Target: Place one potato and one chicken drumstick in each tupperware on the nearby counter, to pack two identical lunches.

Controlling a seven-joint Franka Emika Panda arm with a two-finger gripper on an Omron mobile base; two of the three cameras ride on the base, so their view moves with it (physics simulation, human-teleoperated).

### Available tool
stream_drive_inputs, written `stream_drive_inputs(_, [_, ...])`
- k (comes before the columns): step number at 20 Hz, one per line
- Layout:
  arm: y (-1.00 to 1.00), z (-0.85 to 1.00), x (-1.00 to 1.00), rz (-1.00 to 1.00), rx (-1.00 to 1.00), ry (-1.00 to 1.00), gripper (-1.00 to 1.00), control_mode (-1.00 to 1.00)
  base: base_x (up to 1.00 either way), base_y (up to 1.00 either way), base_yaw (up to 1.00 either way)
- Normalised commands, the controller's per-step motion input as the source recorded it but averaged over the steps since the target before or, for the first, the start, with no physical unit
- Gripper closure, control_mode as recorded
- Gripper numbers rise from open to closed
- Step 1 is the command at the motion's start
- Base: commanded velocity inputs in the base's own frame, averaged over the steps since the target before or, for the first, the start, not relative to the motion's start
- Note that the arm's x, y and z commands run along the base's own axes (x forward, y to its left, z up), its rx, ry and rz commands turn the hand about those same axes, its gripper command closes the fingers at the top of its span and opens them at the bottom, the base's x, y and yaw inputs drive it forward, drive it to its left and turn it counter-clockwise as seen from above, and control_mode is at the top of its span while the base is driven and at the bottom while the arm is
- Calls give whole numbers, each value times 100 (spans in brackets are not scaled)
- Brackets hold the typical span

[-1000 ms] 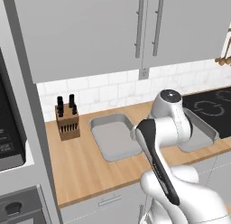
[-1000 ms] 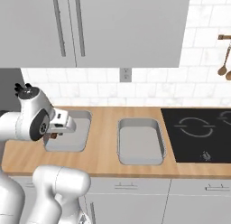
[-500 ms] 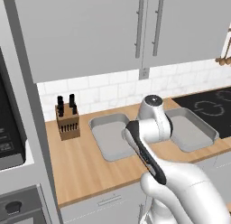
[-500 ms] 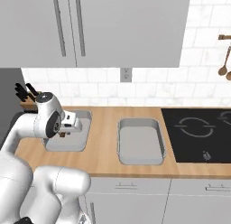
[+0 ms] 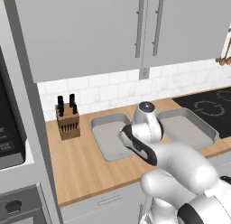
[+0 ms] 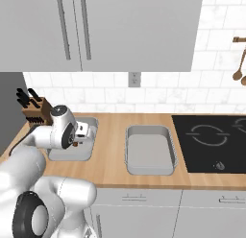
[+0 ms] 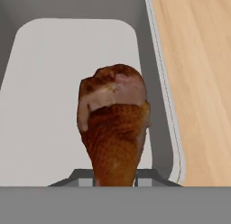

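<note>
In the hand view my gripper (image 7: pixel 115 175) is shut on a glossy red-brown chicken drumstick (image 7: pixel 115 123), holding its thin end with the bulbous end pointing away. The drumstick hangs over the light-grey floor of the left tupperware (image 7: pixel 45 83), close to its right wall. From the base views my hand (image 6: pixel 65 132) is over the near part of that left tupperware (image 5: pixel 104 142) (image 6: pixel 72 153). The second tupperware (image 5: pixel 189 130) (image 6: pixel 150 150) lies to its right on the wooden counter (image 5: pixel 85 169) and holds nothing. The potato is out of view.
A wooden knife block (image 5: pixel 67 120) (image 6: pixel 34 107) stands at the back left of the counter. The black stovetop (image 6: pixel 211 141) lies right of the second tupperware. Grey wall cabinets (image 5: pixel 135 29) hang above, and wooden utensils (image 6: pixel 239 71) hang on the tiled wall at far right.
The hand has shifted slightly over the left tupperware, carrying the drumstick. The gripper stayed shut.
</note>
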Motion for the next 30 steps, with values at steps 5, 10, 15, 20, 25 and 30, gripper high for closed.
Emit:
stream_drive_inputs(5, [8, -30, 62, 0, 0, 0, 100, -100, 0, 0, 0])
stream_drive_inputs(10, [18, -16, 52, 0, 0, 0, -100, -100, 0, 0, 0])
stream_drive_inputs(15, [0, 42, 0, -4, 0, -1, -100, -100, 0, 0, 0])
stream_drive_inputs(20, [-18, 75, -45, -11, 3, -5, -100, -100, 0, 0, 0])
stream_drive_inputs(25, [-66, 72, -88, -11, 13, -7, -100, -100, 0, 0, 0])
stream_drive_inputs(30, [-66, 28, -96, -3, 11, -14, -100, -100, 0, 0, 0])
